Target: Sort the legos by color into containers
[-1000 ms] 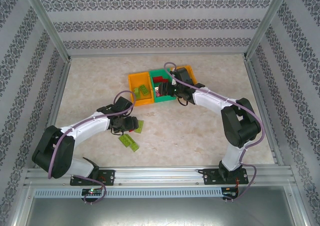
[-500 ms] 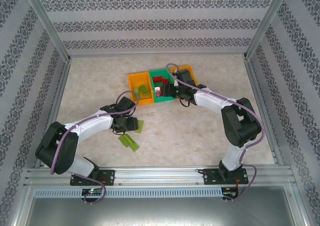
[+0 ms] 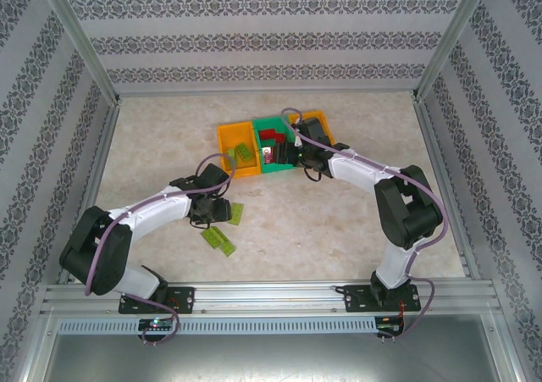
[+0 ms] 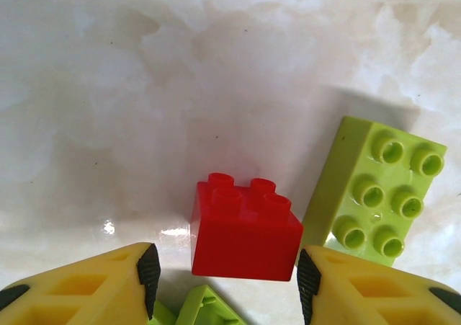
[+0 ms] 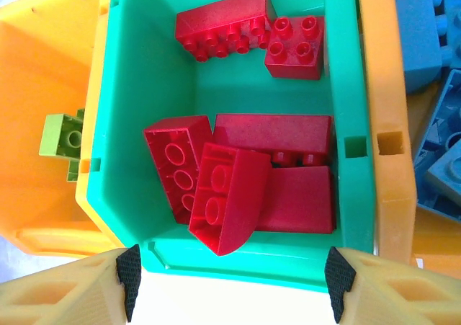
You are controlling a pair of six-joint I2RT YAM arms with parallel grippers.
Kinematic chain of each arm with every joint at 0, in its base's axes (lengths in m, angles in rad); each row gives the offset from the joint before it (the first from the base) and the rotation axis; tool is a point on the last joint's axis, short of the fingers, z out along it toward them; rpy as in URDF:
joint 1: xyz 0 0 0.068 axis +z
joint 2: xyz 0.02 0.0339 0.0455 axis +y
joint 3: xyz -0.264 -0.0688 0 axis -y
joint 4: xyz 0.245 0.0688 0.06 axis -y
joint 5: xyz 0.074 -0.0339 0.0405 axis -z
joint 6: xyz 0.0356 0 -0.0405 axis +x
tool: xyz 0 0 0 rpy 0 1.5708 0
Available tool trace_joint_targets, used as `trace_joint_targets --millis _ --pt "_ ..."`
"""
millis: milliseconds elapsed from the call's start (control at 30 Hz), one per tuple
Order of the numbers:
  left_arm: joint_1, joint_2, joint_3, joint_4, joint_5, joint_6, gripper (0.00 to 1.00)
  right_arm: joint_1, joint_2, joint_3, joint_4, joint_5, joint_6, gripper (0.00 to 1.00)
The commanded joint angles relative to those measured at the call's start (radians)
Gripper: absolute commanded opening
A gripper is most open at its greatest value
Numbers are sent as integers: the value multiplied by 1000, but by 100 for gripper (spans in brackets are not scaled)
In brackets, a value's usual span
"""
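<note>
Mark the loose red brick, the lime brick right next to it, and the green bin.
red brick (image 4: pixel 245 247): left wrist view, front face.
lime brick (image 4: pixel 374 189): left wrist view, studded top.
green bin (image 5: pixel 349 94): right wrist view, right wall.

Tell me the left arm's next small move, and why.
Probably close the left hand on the red brick. The hand stands open with that brick between its fingertips, and a lime brick lies close beside it. Other red bricks already lie in the green bin.
</note>
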Motion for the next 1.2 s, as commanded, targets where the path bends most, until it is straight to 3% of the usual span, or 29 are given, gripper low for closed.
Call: trace_joint_targets --millis 0,267,567,800,1167 --pt "-17 24 32 -16 -3 26 56 -14 -34 -7 14 -19 3 72" --pt "-18 63 53 -17 -9 58 52 -14 -45 -9 19 -26 9 72" --pt "-18 78 62 -11 -9 77 33 -16 -119 -44 20 -12 4 72" --pt "-17 39 115 -67 -36 101 31 -33 -222 -132 19 48 -11 73" --pt "-18 141 462 -68 53 182 31 -62 -341 -339 39 101 7 74"
